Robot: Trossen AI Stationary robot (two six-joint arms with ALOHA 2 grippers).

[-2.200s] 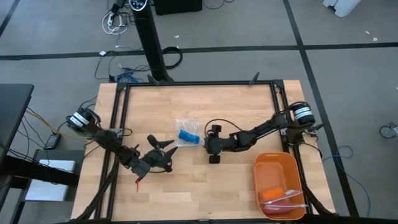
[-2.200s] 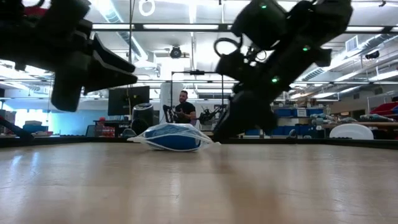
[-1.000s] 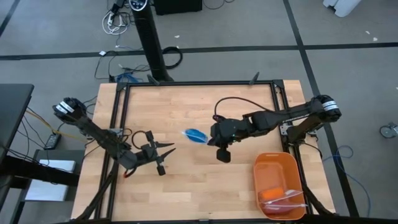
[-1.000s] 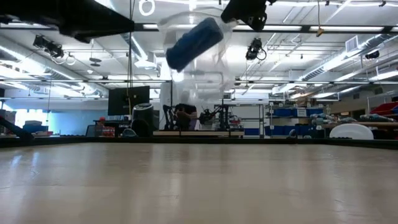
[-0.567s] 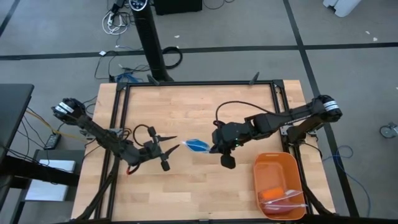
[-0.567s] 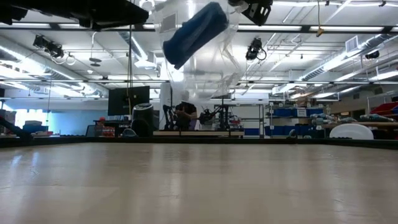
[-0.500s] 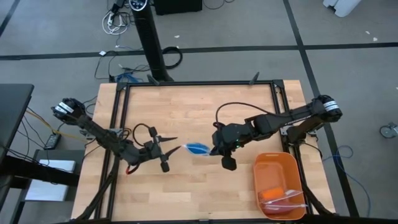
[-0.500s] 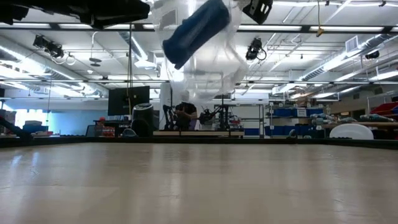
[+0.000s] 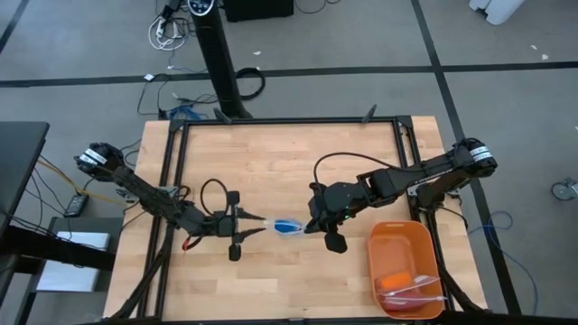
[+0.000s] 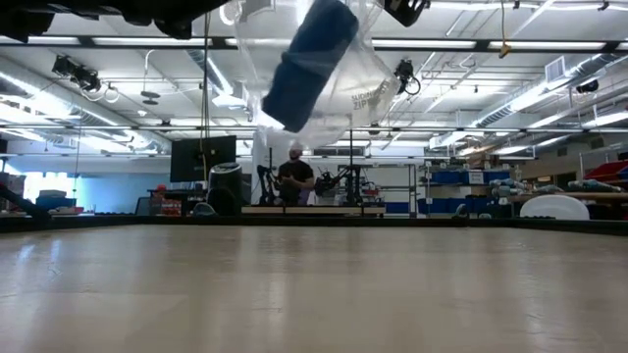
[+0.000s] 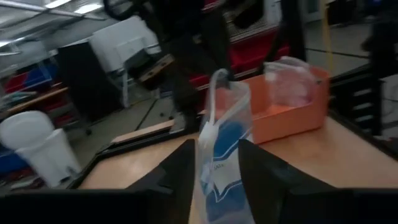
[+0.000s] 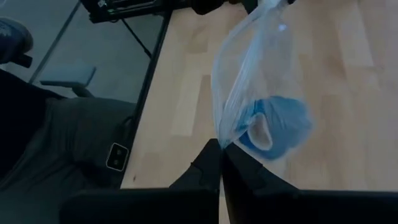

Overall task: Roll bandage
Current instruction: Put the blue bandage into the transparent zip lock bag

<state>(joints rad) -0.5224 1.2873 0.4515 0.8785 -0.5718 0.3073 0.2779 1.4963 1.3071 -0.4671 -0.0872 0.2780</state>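
The bandage (image 12: 277, 127) is a blue roll inside a clear plastic bag (image 9: 287, 225), which hangs high above the table between my two grippers. It shows tilted in the low view (image 10: 309, 64). My right gripper (image 12: 221, 152) is shut on one edge of the bag, on the side toward the table's right. My left gripper (image 11: 217, 162) comes in level from the table's left and has the bag's other end between its fingers, with the roll beyond them. My left gripper has the bag's end (image 11: 219, 177) between its two fingers, both against the plastic, with the blue roll (image 11: 227, 140) beyond their tips. The fingers come level from the table's left. The bag is clear of the table. My right gripper pinches the bag's thin edge (image 12: 222, 138) between its shut fingertips, slanting down from the table's right. The plastic runs taut away from the fingers, and the roll sags in the bag beside that line.
An orange tray (image 9: 402, 262) with some items stands at the table's near right corner, close to my right arm. A black frame (image 9: 289, 120) borders the table. A person (image 10: 294, 175) shows in the room beyond the far edge.
My right gripper has carried the bag toward the table's near edge, still clear of the table. My left gripper has turned at the wrist and gone right and nearer, and its fingers now enclose the bag's end. The roll has tipped more upright and the plastic has spread out.
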